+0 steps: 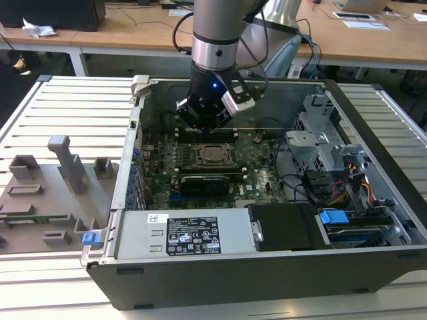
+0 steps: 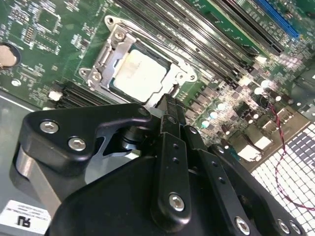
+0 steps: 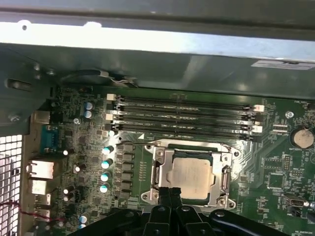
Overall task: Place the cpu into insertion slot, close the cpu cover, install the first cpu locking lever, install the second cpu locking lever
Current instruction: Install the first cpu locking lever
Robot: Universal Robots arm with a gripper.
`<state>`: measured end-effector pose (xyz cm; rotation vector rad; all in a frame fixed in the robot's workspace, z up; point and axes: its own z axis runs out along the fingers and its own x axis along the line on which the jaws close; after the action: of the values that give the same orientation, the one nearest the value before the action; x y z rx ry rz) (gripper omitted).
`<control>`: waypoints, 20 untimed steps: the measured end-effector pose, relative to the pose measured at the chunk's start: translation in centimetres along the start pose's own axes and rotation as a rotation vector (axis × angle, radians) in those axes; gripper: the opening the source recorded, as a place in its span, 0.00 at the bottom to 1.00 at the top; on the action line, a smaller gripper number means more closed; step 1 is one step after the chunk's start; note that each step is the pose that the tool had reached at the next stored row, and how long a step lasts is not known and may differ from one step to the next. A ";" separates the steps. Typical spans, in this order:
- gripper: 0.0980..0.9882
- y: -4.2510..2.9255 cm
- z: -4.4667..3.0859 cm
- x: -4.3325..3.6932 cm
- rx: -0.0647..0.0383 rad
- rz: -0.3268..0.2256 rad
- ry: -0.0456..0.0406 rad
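While in insertion slot [image 3: 189, 154], cpu [image 3: 191, 178] flat.

Silver-grey arm [image 1: 215, 27], black screw-studded hand [image 2: 167, 102], blue wrist light [image 1: 214, 85], black cables [image 1: 175, 30].

cpu [image 3: 191, 178] sits in the insertion slot [image 3: 158, 169], beside memory slots [image 3: 182, 115].

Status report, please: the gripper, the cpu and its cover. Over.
Copy: gripper shut, tips beside the cpu cover. The cpu seated, cover down around it. No obstruction seen.
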<state>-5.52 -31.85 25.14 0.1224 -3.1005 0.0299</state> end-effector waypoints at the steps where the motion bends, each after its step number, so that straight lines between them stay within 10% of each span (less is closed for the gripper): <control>1: 0.01 0.02 0.01 0.30 0.000 0.000 0.0000; 20: 0.01 0.31 0.15 3.83 0.000 0.000 0.0000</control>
<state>-9.36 -31.85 25.13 0.1222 -3.1005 0.0298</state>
